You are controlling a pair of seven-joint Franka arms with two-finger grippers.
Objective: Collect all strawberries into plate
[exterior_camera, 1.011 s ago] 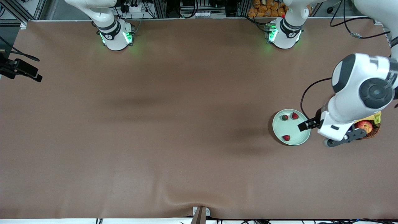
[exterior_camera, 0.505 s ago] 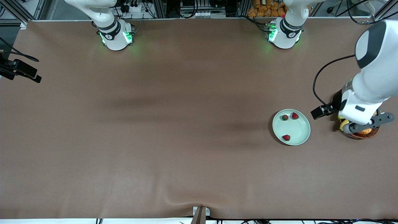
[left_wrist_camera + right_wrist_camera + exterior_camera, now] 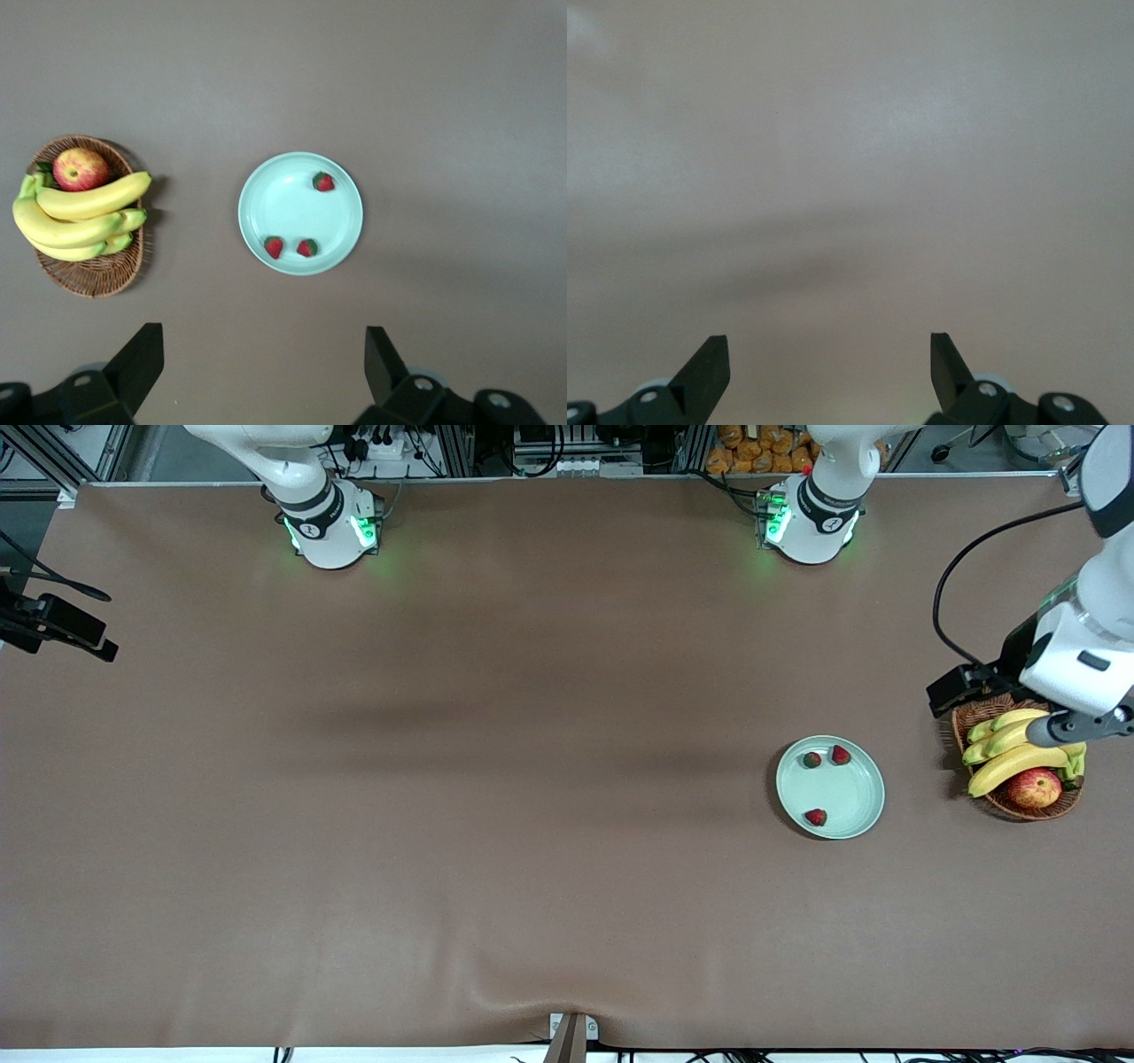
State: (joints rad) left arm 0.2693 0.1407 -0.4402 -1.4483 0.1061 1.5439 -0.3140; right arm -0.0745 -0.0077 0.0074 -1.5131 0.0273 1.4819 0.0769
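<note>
A round, shallow mint-green plate (image 3: 830, 786) with a smooth raised rim sits at the right of the front frame on the matte brown worktop (image 3: 496, 779). In it lie three small dark red strawberries (image 3: 815, 817) with green caps. Beside it, at the right edge, a woven brown wicker basket (image 3: 974, 716) holds curved yellow bananas (image 3: 1014, 760) and a glossy red-yellow apple (image 3: 1034, 787). The left gripper (image 3: 264, 372) hangs high over the worktop, jaws wide and empty. The right gripper (image 3: 829, 370), also wide and empty, waits over bare worktop.

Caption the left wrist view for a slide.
Open left gripper high above plate holding three strawberries, beside fruit basket.
</note>
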